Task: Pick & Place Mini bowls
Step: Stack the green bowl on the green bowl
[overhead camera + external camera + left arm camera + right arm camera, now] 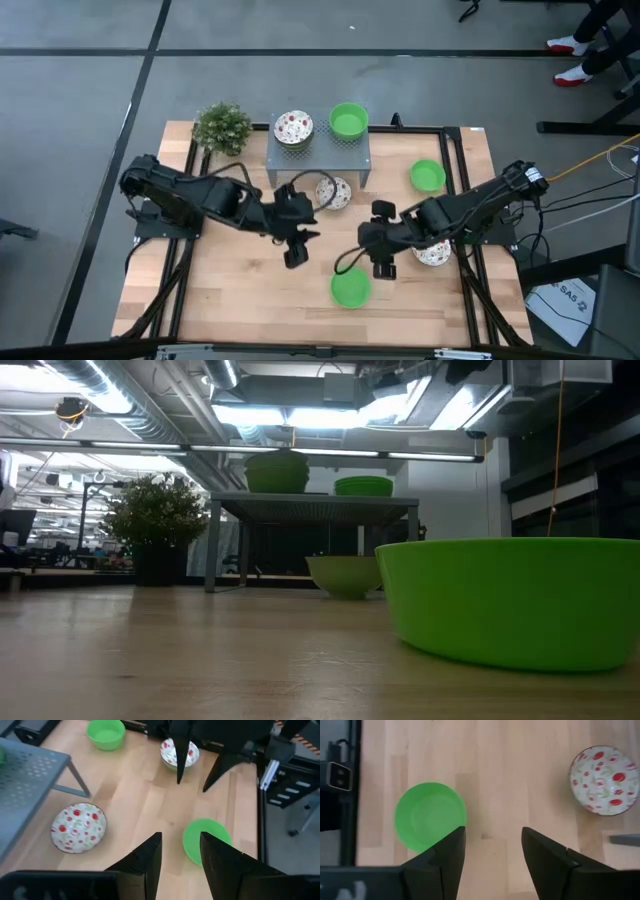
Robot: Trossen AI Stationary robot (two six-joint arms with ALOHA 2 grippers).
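Mini bowls lie scattered over the table (pixel 230 290). Green bowl at the front (pixel 350 288) sits on bare wood, just in front of my right pincer (pixel 382 262). Patterned bowl (pixel 333 192) sits at the front edge of the grey stand (pixel 318 160), near my left pincer (pixel 297 245). More on top of the stand: a stack of patterned (pixel 293 127) ones, and a green (pixel 348 120) one. Another green bowl (pixel 427 176) is right of the stand; another patterned one (pixel 433 253) is partly hidden under my right arm.

Pincer state: right is part open, nothing between the fingers (pixel 445 855); the front green bowl (pixel 430 816) shows just beyond one fingertip. Left is parted too, holding nothing; it hangs over bare wood between the patterned bowl (pixel 79 827) and the front green one (pixel 206 839).

Handling, my est.:
- Light, stiff, thin-walled; prob. plastic or melamine. Material can't be confirmed.
- Smooth, glossy wall, so slip risk. Low curved side gives no flat face.
- Grip pt: the rim. One finger inside, one outside, pinch the wall.
- Do not clamp across the full width; the bowl looks wider than my span.
- Low mass means a nudge slides it on the wood. Come straight down, close gently.
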